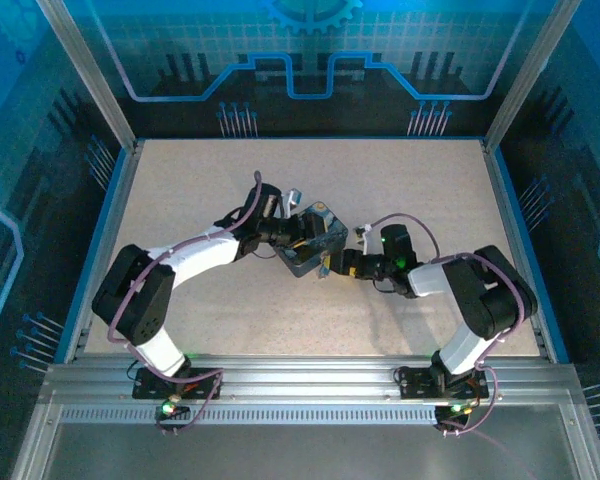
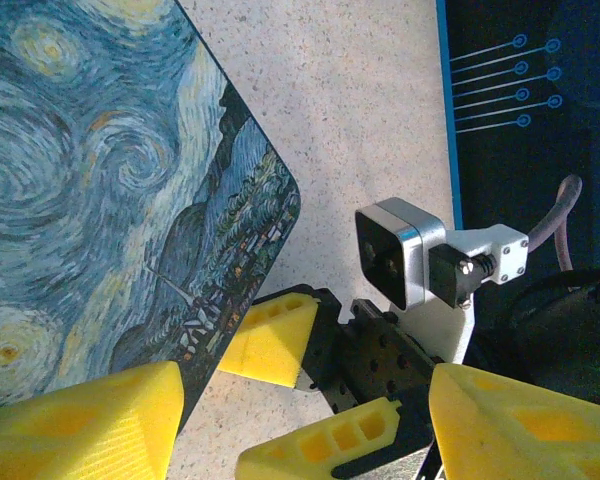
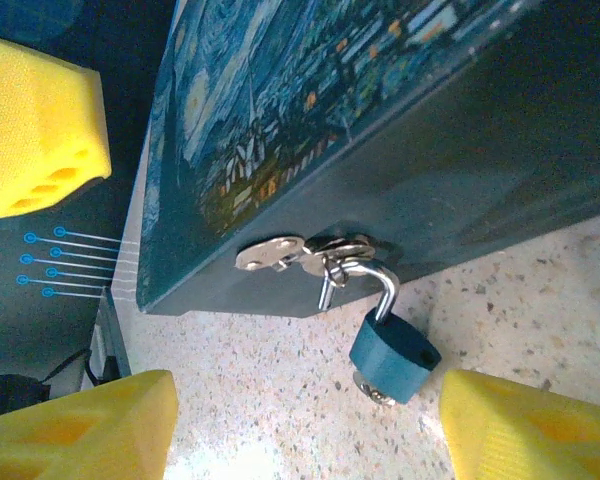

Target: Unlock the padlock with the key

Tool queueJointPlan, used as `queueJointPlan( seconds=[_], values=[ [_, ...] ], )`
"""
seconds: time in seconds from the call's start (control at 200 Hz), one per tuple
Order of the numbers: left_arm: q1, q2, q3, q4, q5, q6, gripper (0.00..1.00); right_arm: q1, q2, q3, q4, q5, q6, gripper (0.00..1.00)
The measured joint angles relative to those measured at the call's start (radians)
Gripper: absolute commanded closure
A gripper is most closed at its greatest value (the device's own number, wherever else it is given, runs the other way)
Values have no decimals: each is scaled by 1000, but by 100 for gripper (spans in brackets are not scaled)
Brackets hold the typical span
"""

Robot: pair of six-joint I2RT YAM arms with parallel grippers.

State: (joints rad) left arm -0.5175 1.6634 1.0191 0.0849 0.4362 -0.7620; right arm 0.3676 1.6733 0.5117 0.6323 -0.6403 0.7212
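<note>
Beside the tin (image 2: 100, 180), left tool (image 2: 305, 405) and right tool (image 3: 310, 410) both wide, empty; padlock (image 3: 395, 352) before the right.

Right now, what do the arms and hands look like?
The left arm and right arm have white links, black joints and a purple cable each. The right one shows a green light. The left hand and right hand have yellow fingers.

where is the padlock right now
In the right wrist view, the padlock hangs by its shackle from the silver hasp on the painted tin, low over the speckled table, between the yellow fingers of the right gripper.
</note>
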Motion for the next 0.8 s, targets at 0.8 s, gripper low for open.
queueJointPlan(
  seconds=[0.8],
  values=[
    [-1, 10, -42, 0, -6, -23, 34, 7, 197, 87, 174, -73, 43, 44]
  ],
)
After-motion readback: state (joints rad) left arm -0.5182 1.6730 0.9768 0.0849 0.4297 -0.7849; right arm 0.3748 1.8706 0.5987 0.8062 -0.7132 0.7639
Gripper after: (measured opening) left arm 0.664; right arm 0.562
